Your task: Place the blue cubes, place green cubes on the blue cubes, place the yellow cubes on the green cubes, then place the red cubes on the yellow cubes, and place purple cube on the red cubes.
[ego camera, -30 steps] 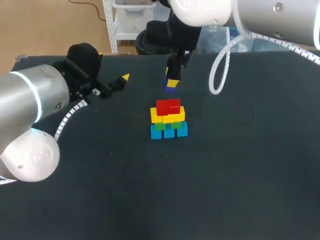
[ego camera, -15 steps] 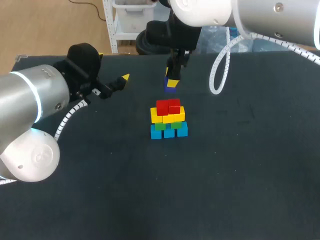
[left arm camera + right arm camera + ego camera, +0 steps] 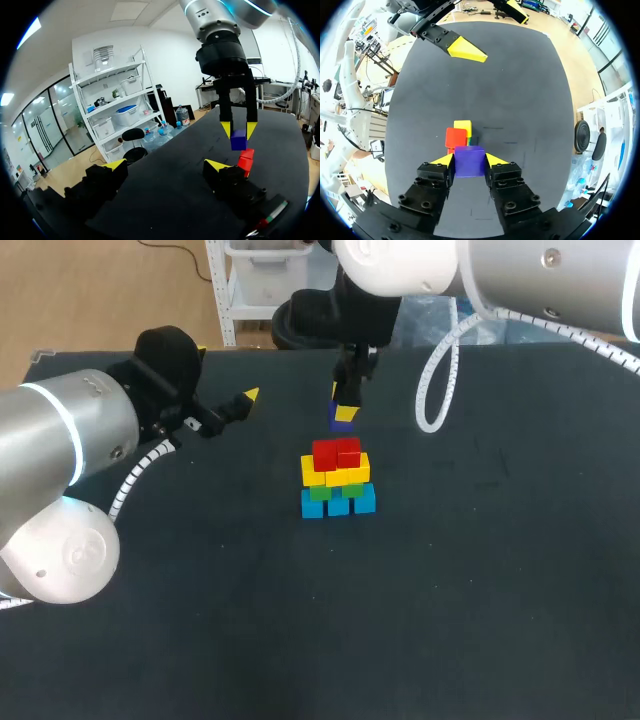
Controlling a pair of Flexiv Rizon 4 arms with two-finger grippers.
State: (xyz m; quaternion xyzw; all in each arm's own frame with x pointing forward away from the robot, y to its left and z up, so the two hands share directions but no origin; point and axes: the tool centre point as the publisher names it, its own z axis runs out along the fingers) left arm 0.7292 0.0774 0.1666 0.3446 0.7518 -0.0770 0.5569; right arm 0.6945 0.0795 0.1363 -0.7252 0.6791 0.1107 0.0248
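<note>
1. While the stack (image 3: 337,480) is standing exactly where it stood a second ago, the right gripper (image 3: 344,410) is sitting a touch lower and nearer to it than before, a very small shift.
2. That gripper is pinching the purple cube (image 3: 469,161) between its two yellow tips, one tip pressing on each side.
3. The purple cube is hanging in the air above the stack and slightly to its far side, with a strip of dark table (image 3: 480,570) showing between it and the red cubes (image 3: 335,453) in the head view.
4. In the right wrist view the stack is lying directly ahead of the held cube, with red and yellow tops showing just past its edge.
5. The left gripper (image 3: 166,165) is keeping its earlier place, well apart from the stack on the left arm's side, with its fingers spread wide and gripping nothing.
6. Counting the stack from the table up, the blue cubes (image 3: 338,504) are showing three in a row at the base.
7. The green cubes (image 3: 319,493) are showing two on top of the blue ones.
8. The yellow cubes (image 3: 349,473) are lying on the green; three faces are showing, and I cannot tell whether more are hiding behind.
9. Two red cubes are sitting side by side on the yellow layer, forming the top of the stack.
10. One purple cube is in sight, the one in the right gripper.
</note>
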